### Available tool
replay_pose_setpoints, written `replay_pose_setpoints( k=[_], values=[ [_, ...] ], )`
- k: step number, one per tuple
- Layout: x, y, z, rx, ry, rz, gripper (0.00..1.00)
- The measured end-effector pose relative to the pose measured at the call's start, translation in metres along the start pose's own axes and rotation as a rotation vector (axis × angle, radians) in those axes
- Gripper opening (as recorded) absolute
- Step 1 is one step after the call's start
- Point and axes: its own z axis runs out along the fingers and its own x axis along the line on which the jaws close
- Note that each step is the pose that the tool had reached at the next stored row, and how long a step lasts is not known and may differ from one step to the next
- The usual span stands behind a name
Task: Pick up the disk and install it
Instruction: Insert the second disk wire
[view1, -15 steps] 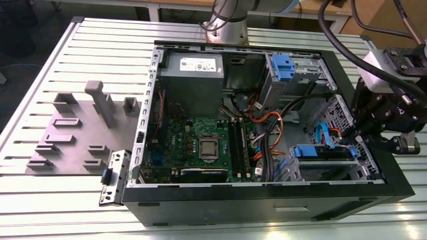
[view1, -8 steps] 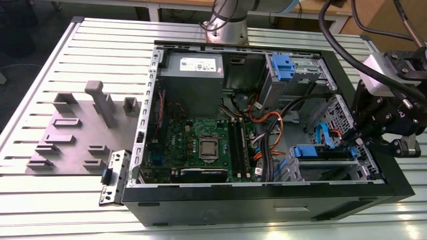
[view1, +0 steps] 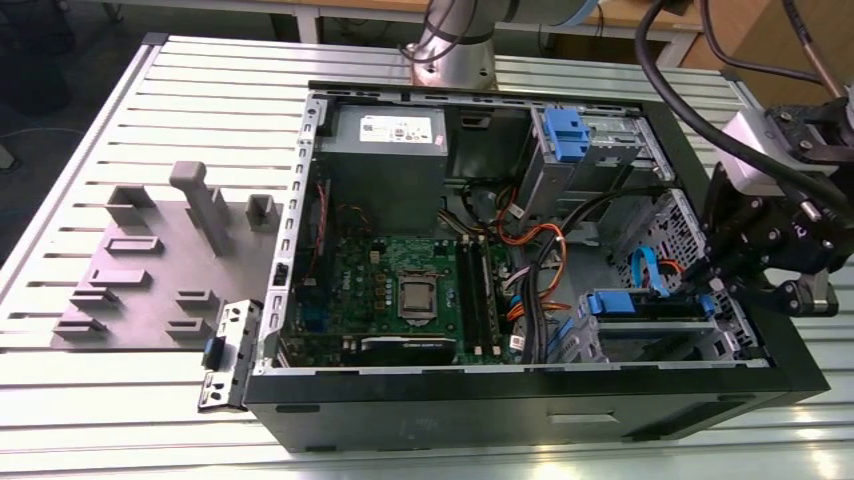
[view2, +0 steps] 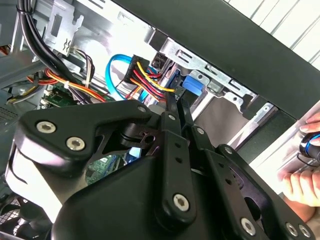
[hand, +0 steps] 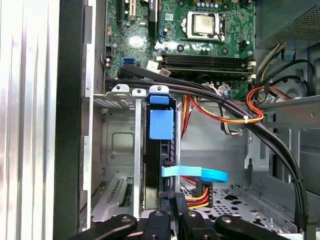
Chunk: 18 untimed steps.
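Note:
The disk (view1: 625, 303) sits in the drive bay at the front corner of the open computer case (view1: 534, 405), on the exterior view's right. In the first wrist view the disk (hand: 161, 125) stands edge-on in the bay, its blue rail and tab facing the camera. My gripper (view1: 714, 285) hangs over that side of the case, just outside the bay. In both wrist views the black fingers (hand: 166, 202) lie close together with nothing between them. My gripper (view2: 178, 102) points at the disk's blue tab (view2: 192, 82), a short way from it.
Bundled black, orange and red cables (hand: 225, 112) and a blue flat cable (hand: 200, 175) run beside the bay. A second blue bracket (view1: 567, 135) sits in the far bay. A grey fixture plate (view1: 147, 270) lies left of the case. A person's hand (view2: 305, 170) rests outside the case wall.

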Motion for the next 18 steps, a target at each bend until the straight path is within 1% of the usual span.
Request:
replay_pose_setpoints(
  k=[3,8,10,17,18],
  values=[
    [0.0002,0.0,0.0024,-0.0001,0.0006,0.0,0.16],
    [0.0003,0.0,0.0035,0.0,0.0013,0.0,0.16],
    [0.0004,0.0,0.0047,-0.0001,0.0053,0.0,0.16],
    [0.0004,-0.0001,0.0048,-0.0001,0.006,0.0,0.16],
    [0.0004,-0.0001,0.0048,-0.0001,0.0061,0.0,0.17]
  ],
)
